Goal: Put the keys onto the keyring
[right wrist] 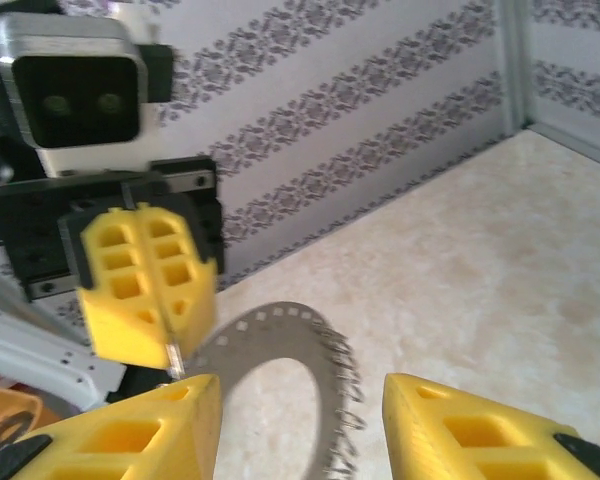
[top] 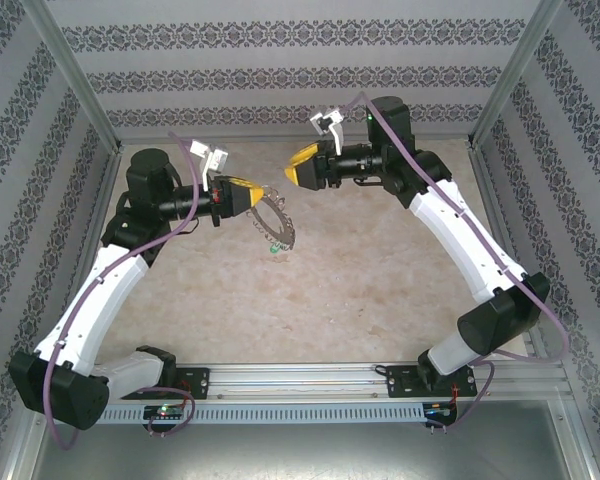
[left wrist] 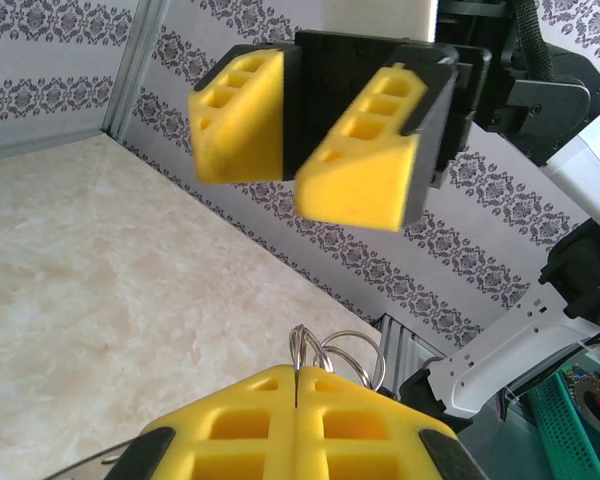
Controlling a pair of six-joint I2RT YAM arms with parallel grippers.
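Right now my left gripper [top: 252, 198] is clamped tight, its two yellow pads pressed flush together, and it pinches the keyring [top: 272, 224] by its rim. From above, the dark toothed ring slants away from those fingertips toward the near side of the table [top: 360, 290]. I cannot tell whether its low end touches the surface.

The green key [top: 272, 250] shows as a tiny bright speck right at that low end of the ring. Whether it hangs from the ring or lies on the table beside it, I cannot make out.

My right gripper [top: 294, 170] faces the left one from just across, with its jaws parted and nothing between them. In my right wrist view the flat grey band of the ring sits just ahead of my spread yellow fingers [right wrist: 140, 430], with the fringe of small silvery pieces along its right edge. The closed left pads nip its upper left rim.

In my left wrist view, thin silvery wire loops [left wrist: 332, 350] rise from the seam of my shut pads, below the open right jaws. Patterned wallpaper [top: 280, 80] lines the walls in dark floral bands.
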